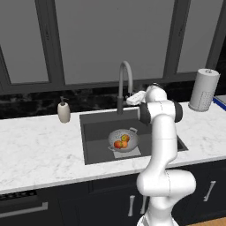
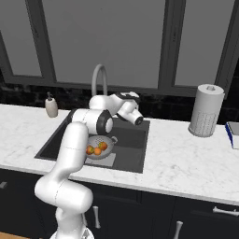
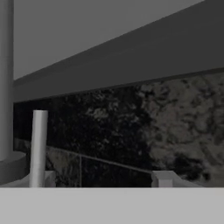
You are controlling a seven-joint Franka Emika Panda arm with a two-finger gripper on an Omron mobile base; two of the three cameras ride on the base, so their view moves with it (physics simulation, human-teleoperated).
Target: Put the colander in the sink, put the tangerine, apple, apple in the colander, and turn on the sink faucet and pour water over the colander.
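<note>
- I see the colander (image 1: 123,140) in the sink (image 1: 95,134), holding the tangerine (image 1: 124,144) and both apples (image 1: 118,144).
- My pincer (image 1: 133,99) sits beside the sink faucet (image 1: 125,79); I cannot tell its spread.

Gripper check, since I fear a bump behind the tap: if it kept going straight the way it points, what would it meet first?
Probably the dark marbled backsplash, which lies dead ahead of the gripper. The faucet lever stands just left of that line; depth is unclear.

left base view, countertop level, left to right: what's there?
soap bottle → sink faucet → paper towel roll. The colander sits lower, in the sink, between bottle and arm.
</note>
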